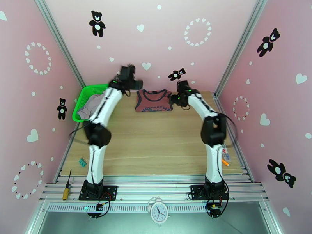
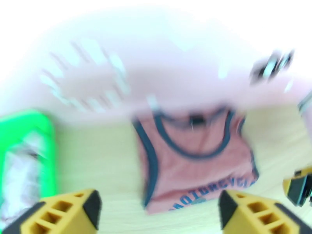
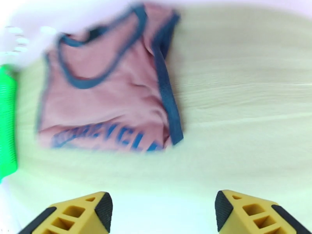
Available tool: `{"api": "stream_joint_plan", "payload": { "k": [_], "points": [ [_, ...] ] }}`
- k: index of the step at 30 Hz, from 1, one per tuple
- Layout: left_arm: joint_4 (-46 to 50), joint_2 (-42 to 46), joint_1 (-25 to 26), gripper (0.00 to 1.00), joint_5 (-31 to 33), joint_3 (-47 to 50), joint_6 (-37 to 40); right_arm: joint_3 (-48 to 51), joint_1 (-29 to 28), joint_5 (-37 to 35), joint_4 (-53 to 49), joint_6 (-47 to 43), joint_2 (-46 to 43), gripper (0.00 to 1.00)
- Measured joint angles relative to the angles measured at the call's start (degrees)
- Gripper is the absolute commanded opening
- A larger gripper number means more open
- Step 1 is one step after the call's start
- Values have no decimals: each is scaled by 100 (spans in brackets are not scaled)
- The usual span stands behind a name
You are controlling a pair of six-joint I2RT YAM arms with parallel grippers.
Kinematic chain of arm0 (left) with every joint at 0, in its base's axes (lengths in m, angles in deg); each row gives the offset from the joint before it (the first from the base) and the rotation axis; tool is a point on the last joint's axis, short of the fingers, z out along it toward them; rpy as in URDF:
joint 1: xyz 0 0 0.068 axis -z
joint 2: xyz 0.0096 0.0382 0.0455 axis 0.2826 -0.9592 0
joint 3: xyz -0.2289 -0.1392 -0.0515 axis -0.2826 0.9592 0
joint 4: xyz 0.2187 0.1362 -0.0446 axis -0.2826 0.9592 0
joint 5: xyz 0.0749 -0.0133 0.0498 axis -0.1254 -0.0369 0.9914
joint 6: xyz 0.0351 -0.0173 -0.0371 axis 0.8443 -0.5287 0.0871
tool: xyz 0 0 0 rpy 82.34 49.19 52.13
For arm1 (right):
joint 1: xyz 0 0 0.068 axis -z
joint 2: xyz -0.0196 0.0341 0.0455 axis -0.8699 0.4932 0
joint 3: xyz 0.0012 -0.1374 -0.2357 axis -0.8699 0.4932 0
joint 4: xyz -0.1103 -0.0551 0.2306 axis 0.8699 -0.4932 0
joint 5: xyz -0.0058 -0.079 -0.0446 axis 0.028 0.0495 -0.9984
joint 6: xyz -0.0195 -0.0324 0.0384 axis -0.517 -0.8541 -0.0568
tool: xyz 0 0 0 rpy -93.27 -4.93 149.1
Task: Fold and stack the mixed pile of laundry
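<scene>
A brick-red tank top (image 1: 154, 101) with dark trim and blue lettering lies folded flat at the far middle of the table. It lies free of both grippers in the blurred left wrist view (image 2: 195, 160) and the right wrist view (image 3: 109, 102). My left gripper (image 1: 135, 84) hovers off its far-left corner, open, with nothing between its yellow fingers (image 2: 160, 205). My right gripper (image 1: 176, 99) hangs beside the top's right edge, also open and empty (image 3: 163, 209). More garments, grey and pale (image 1: 89, 108), sit bunched in the green basket (image 1: 84, 94).
The green mesh basket (image 2: 35, 121) stands at the far left table edge against the pink wall. A screwdriver (image 1: 66, 186), a small green piece (image 1: 82, 162), an orange pen (image 1: 225, 162) and a clock (image 1: 159, 211) lie near the front rail.
</scene>
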Motion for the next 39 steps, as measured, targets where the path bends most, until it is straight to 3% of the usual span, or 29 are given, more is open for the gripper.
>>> {"api": "stream_joint_plan", "payload": {
  "k": [3,6,11,15,21,29,31,34,35,37,38,39],
  "points": [
    [76,918,-114,98,758,354,-37,927,-44,39,94,-103,-1134,76],
    [271,1292,-643,98,1084,776,-289,1803,-155,76,164,-181,-1849,77],
    [409,1108,-1904,98,1051,2135,-743,3014,-557,133,190,-229,-2249,78],
    [433,649,-2529,98,780,2914,-925,3654,-920,142,238,-212,-2328,78],
    [140,98,-2881,98,216,3034,-992,4085,-1287,114,485,-125,-2328,78],
    [-402,-662,-2924,95,-297,2990,-1036,4094,-1504,22,713,-44,-1668,78],
    [-459,-866,-2924,86,-382,2979,-1067,4079,-1547,13,715,-24,-1504,77],
    [-507,-999,-2929,62,-507,2977,-1093,4011,-1626,9,715,-11,-1335,76],
    [-527,-999,-2929,52,-538,2970,-1093,3974,-1661,7,710,-11,-1298,76],
    [-553,-999,-2931,15,-590,2896,-1067,3895,-1727,-9,708,-11,-1257,76],
    [-568,-999,-2931,3,-614,2846,-1056,3860,-1762,-13,710,-11,-1248,76],
    [-573,-999,-2931,0,-632,2796,-1045,3838,-1790,-22,710,-9,-1246,76]
  ]
}}
